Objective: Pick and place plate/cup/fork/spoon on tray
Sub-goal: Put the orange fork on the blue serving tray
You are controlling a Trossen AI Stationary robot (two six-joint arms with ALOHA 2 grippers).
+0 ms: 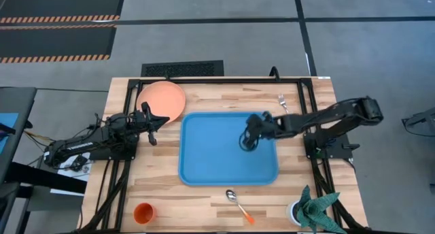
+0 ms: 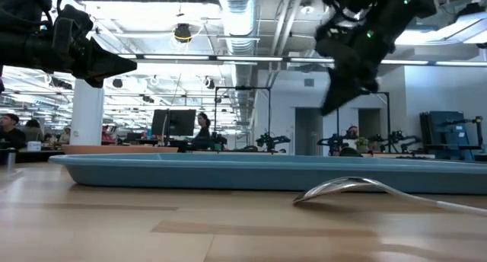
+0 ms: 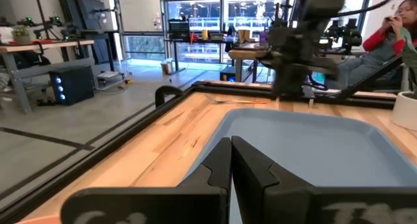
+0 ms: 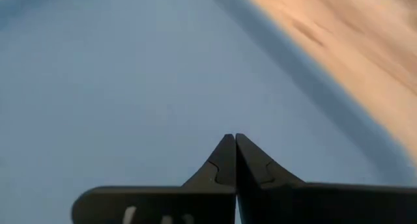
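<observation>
The blue tray point(image 1: 204, 159) lies in the middle of the table. The salmon-orange plate point(image 1: 162, 100) rests flat at the far left. The small orange cup point(image 1: 143, 212) stands at the near left. The spoon point(image 1: 238, 203) lies near the front edge, bowl down, and also shows in the low view point(image 2: 342, 187). The fork point(image 1: 282, 101) lies at the far right. My left gripper point(image 1: 162, 120) is shut and empty, raised above the table between the plate and the tray. My right gripper point(image 1: 246, 143) is shut and empty, pointing down above the tray's right half point(image 4: 130, 87).
A potted plant in a white pot point(image 1: 309, 210) stands at the near right corner. A black frame point(image 1: 204, 79) runs along the table's edges. People sit in the room beyond the table.
</observation>
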